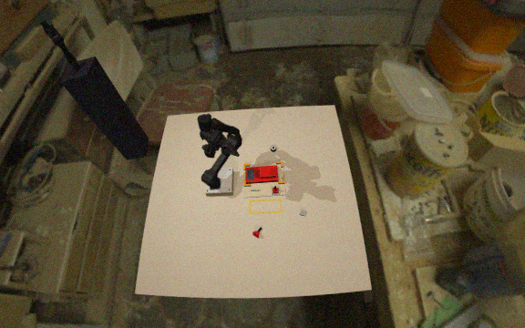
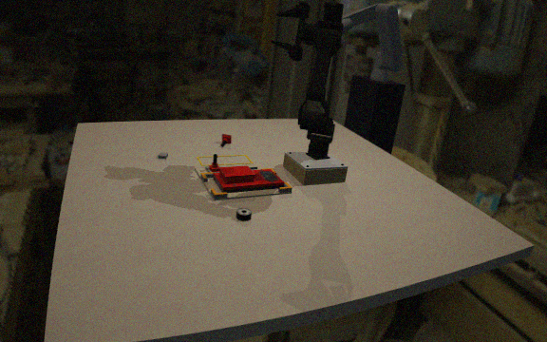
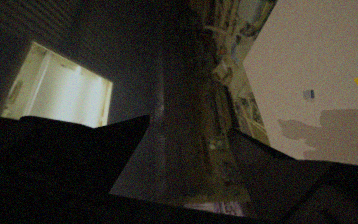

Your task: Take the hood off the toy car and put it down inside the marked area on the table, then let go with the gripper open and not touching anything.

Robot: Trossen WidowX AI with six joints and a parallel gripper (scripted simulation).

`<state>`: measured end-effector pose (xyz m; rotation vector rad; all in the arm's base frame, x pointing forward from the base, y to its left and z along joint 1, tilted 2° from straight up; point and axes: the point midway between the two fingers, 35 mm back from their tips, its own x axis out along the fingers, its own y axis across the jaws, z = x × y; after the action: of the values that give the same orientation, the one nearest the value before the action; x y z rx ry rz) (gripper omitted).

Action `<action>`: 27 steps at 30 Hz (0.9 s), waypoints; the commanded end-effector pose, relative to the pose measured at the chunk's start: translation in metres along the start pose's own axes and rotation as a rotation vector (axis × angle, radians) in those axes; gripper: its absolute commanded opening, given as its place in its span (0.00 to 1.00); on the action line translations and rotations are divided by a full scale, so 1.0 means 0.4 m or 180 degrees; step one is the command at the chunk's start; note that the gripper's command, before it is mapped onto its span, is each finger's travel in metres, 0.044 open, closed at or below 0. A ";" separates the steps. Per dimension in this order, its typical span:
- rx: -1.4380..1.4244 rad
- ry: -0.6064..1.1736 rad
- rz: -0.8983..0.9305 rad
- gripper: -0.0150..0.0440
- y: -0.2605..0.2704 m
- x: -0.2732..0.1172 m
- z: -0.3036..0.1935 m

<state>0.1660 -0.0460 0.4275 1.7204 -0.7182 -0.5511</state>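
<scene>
Gripper (image 2: 297, 35) open, raised; hood (image 2: 242, 178) on car

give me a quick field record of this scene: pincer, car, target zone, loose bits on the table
pincer: open, raised high over the table, holding nothing
arm base: grey block beside the car
toy car: red, on a white plate with orange corners, hood apparently in place
marked area: yellow outlined rectangle, next to the car plate, nothing inside it
loose parts: black wheel, small grey piece, red and black piece, each lying apart from the car
task stage: hood not yet grasped
</scene>
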 end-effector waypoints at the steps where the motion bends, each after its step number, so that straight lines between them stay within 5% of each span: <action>1: 0.0022 0.0003 0.0002 1.00 0.002 -0.001 0.004; 13: 0.0146 0.0387 -0.0253 1.00 0.057 0.000 0.155; 27: -0.0409 0.1023 -0.1090 1.00 -0.037 0.167 0.236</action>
<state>0.1340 -0.1401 0.4079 1.7953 -0.2899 -0.5038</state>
